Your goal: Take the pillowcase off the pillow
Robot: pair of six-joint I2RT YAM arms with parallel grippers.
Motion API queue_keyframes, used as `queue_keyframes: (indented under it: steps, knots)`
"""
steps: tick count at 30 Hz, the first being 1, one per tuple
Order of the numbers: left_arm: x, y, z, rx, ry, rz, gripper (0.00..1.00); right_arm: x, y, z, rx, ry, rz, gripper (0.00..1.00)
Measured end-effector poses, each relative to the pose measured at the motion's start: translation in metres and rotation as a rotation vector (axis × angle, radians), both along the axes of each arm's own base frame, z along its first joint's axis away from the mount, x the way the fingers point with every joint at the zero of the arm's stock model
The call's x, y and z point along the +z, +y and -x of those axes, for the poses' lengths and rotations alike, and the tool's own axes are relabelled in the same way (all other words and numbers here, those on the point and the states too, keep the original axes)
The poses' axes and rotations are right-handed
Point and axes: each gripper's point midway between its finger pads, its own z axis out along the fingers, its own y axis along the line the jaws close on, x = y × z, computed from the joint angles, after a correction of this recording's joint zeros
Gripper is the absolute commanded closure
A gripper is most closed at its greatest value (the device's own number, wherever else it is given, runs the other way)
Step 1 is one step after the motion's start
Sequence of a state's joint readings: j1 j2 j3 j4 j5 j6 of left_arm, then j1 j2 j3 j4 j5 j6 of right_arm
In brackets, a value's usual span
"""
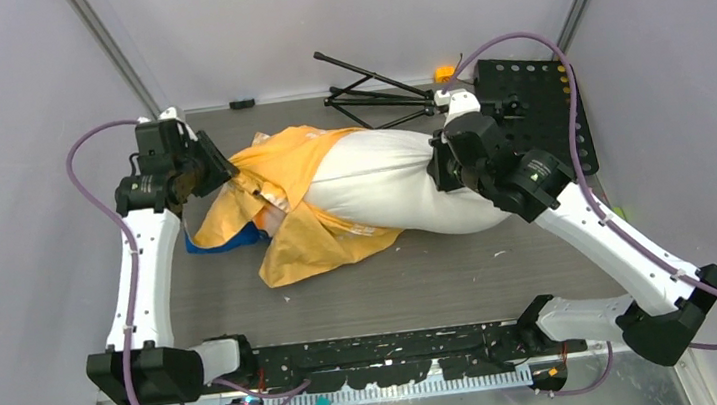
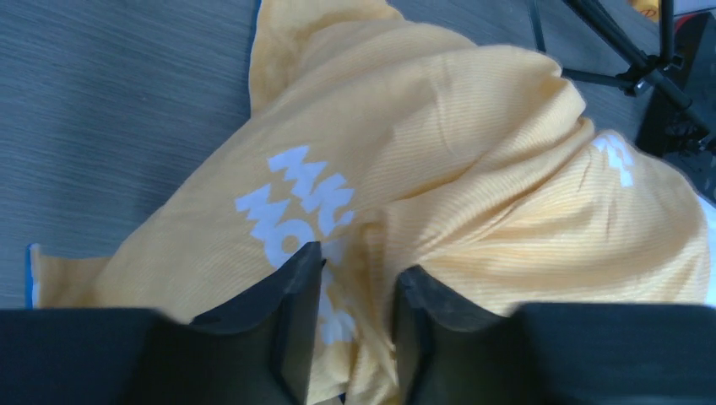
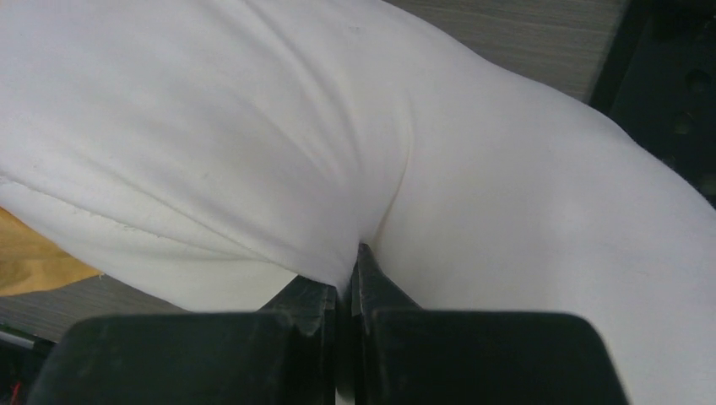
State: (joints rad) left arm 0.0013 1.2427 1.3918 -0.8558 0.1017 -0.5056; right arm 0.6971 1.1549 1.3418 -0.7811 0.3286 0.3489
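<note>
Orange-yellow wrinkly fabric pillowcase (image 1: 313, 242) with white lettering lies bunched on the left half of the grey wood-grain table (image 1: 463, 277), covering only the left end of the plump white rectangular pillow (image 1: 383, 185). The pillow's right part is bare and stretches rightward. A blue patch (image 1: 228, 238) shows at the pillowcase's near left edge.

The left gripper (image 2: 359, 270) is opening over a raised fold of the pillowcase at its far left side, with cloth seen between its fingers. The right gripper (image 3: 348, 270) is clenched on the pillow's right end, with creases running into its closed tips. A black folded tripod (image 1: 373, 90) and a black perforated plate (image 1: 534, 93) lie at the far right.
</note>
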Motion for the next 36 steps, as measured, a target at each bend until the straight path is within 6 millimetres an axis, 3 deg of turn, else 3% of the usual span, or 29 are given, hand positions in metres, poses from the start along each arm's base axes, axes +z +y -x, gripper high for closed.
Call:
queue_keyframes:
  steps: [1,2,5,7,9,12,16,22,29,32,36]
  knots:
    - [0.002,0.002,0.001,-0.003,-0.011,-0.002,0.3,-0.003,-0.001,-0.001,0.0,0.014,0.004,1.0]
    - [0.005,0.004,0.003,-0.001,-0.022,-0.002,0.22,-0.006,-0.001,-0.001,-0.002,0.027,0.009,1.0]
    - [0.017,0.0,0.012,-0.036,-0.061,-0.021,0.11,-0.014,-0.002,-0.005,-0.007,0.057,0.017,1.0]
    - [0.03,-0.013,0.021,-0.076,-0.086,-0.105,0.08,-0.018,-0.002,-0.004,-0.005,0.075,0.022,1.0]
    - [0.052,-0.047,0.029,-0.186,-0.15,-0.188,0.01,-0.021,-0.002,-0.003,0.0,0.087,0.023,1.0]
    - [0.076,-0.09,0.047,-0.322,-0.242,-0.278,0.0,-0.022,0.0,-0.002,0.011,0.097,0.018,1.0]
    - [0.084,-0.111,0.059,-0.393,-0.294,-0.381,0.0,-0.025,0.003,-0.001,0.02,0.111,0.011,1.0]
    - [0.068,-0.143,0.05,-0.49,-0.28,-0.472,0.0,-0.026,0.007,0.002,0.046,0.131,-0.004,1.0]
    - [0.019,-0.172,0.013,-0.518,-0.154,-0.539,0.02,-0.035,0.008,0.013,0.08,0.152,-0.021,1.0]
    - [0.003,-0.168,-0.001,-0.485,-0.094,-0.527,0.05,-0.042,0.006,0.02,0.089,0.166,-0.021,1.0]
    - [-0.016,-0.137,-0.019,-0.373,0.0,-0.515,0.08,-0.046,-0.001,0.025,0.068,0.164,-0.021,1.0]
